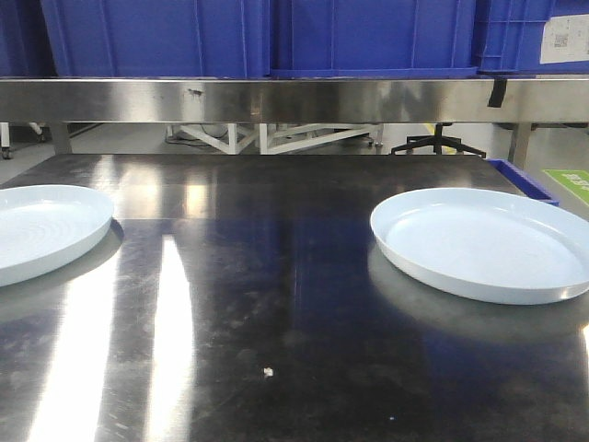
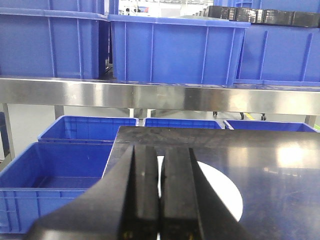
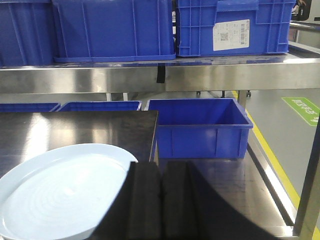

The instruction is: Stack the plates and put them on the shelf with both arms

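Two pale blue-white plates lie on the dark steel tabletop [image 1: 276, 276]: the left plate [image 1: 37, 228] at the left edge, the right plate [image 1: 483, 241] at the right. Neither gripper shows in the front view. In the left wrist view my left gripper [image 2: 160, 160] is shut and empty, well short of the left plate [image 2: 225, 195], which it partly hides. In the right wrist view my right gripper [image 3: 161, 170] is shut and empty, well above the table, away from the right plate [image 3: 60, 187]. The steel shelf rail [image 1: 294, 99] runs across behind the table.
Blue plastic crates [image 1: 258, 37] stand on the shelf rail. More blue crates [image 2: 65, 165] sit low, left of the table, and one [image 3: 202, 127] beyond its right end. A chair base [image 1: 437, 145] and a green floor mark [image 1: 571, 184] lie behind.
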